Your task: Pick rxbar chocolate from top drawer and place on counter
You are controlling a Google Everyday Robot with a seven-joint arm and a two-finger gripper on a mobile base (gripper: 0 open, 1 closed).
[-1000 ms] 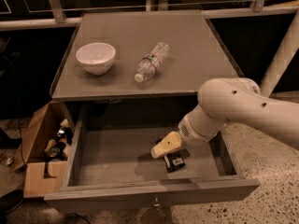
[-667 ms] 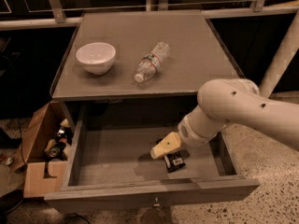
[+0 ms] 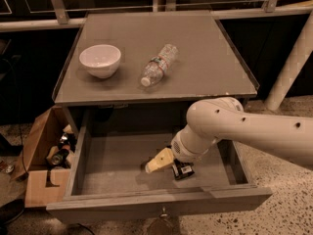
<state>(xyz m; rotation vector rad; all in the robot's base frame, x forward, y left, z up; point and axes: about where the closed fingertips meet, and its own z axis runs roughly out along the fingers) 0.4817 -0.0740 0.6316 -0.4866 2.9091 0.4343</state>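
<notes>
The top drawer (image 3: 161,199) stands pulled open below the counter (image 3: 205,77). The rxbar chocolate (image 3: 182,170), a small black bar with white print, lies flat on the drawer floor at the right of middle. My gripper (image 3: 165,163) is down inside the drawer, right beside the bar's left end and low over the floor. The white arm reaches in from the right and hides part of the bar and the drawer's right rear.
On the counter, a white bowl (image 3: 100,60) stands at the left and a clear plastic water bottle (image 3: 159,65) lies on its side in the middle. A cardboard box (image 3: 36,165) of oddments sits on the floor left of the cabinet. A white post (image 3: 291,67) stands at the right.
The arm and gripper have shifted a little to the left and lower inside the drawer. The bar, bowl and bottle have not moved.
</notes>
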